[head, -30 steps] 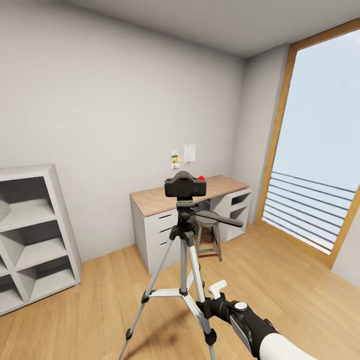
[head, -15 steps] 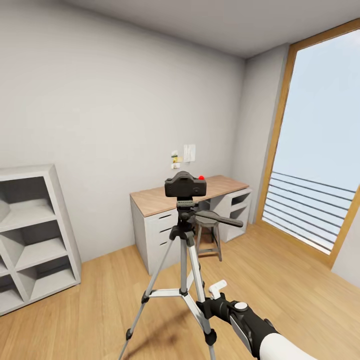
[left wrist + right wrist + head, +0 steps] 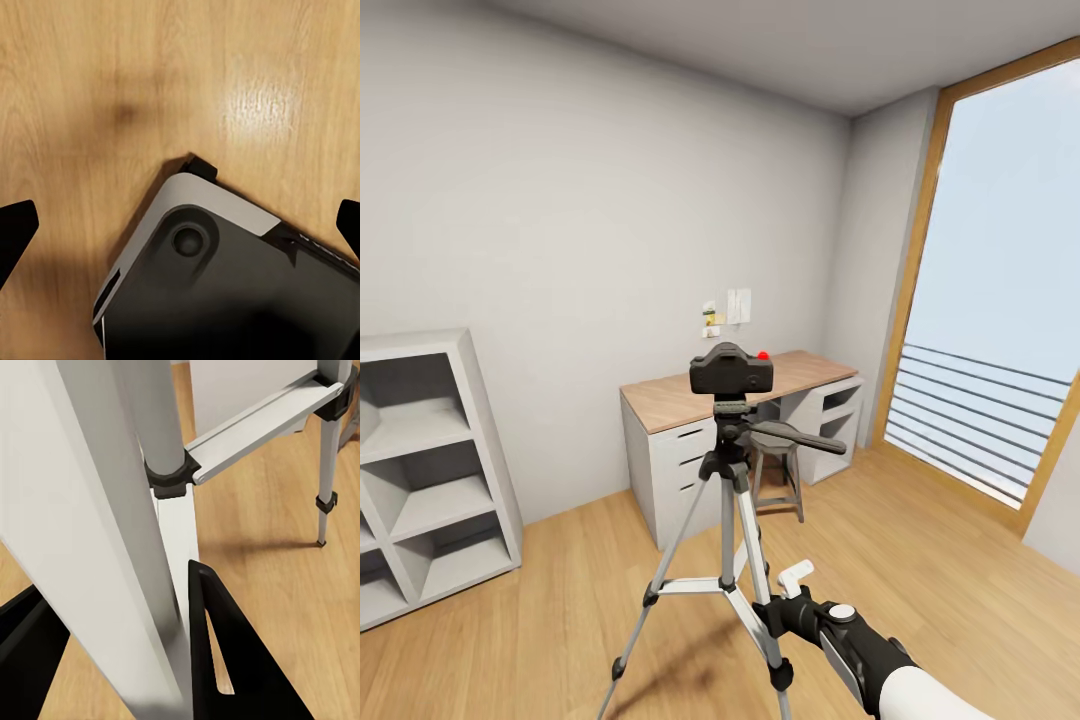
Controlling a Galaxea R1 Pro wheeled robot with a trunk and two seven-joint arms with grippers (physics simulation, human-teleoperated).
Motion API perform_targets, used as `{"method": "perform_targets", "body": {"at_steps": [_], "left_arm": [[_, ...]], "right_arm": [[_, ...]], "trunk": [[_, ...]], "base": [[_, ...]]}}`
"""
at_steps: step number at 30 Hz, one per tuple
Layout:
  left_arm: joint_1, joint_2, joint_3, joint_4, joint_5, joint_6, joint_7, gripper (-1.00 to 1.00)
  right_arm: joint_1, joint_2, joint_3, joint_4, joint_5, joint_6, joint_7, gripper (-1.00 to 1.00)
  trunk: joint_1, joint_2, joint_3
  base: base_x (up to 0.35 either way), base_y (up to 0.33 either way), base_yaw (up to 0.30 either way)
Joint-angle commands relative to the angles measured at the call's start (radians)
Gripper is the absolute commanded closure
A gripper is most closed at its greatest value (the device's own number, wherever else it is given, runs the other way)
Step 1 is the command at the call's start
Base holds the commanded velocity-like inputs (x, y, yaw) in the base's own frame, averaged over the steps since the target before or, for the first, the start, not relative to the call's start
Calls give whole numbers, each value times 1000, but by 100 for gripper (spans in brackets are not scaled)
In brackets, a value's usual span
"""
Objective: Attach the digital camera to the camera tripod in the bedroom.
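The small black digital camera (image 3: pixel 731 372) with its red button sits on the head of the camera tripod (image 3: pixel 728 500), which stands on the bedroom's wood floor straight ahead. The black pan handle points right. My right gripper (image 3: pixel 792 582) is low down at the tripod's near right leg. In the right wrist view the silver leg (image 3: pixel 112 510) fills the gap between the two black fingers (image 3: pixel 232 660), so the gripper looks shut on it. My left gripper (image 3: pixel 180 225) hangs open over the floor with nothing between its fingers.
A wood-topped grey desk (image 3: pixel 690 395) with a stool (image 3: pixel 777 470) stands behind the tripod. A white cube shelf (image 3: pixel 420 470) is at the left wall and the tall window (image 3: pixel 1000 300) at the right. The robot's base corner (image 3: pixel 225 300) lies under the left gripper.
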Motion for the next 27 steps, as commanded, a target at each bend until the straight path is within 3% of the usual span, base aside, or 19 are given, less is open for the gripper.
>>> {"method": "perform_targets", "body": {"at_steps": [1, 8, 27], "left_arm": [[-1, -1, -8, 0, 6, 3, 2, -100], [-1, -13, -8, -1, 7, 0, 2, -100], [-1, -14, -8, -1, 7, -4, 2, -100]], "right_arm": [[0, 0, 12, 1, 18, 1, 3, 100], [0, 1, 12, 1, 18, -2, 3, 100], [0, 2, 12, 0, 18, -2, 2, 100]], "trunk": [[0, -1, -2], [0, -1, -2], [0, -1, -2]], "base": [[0, 0, 0], [0, 0, 0], [0, 0, 0]]}}
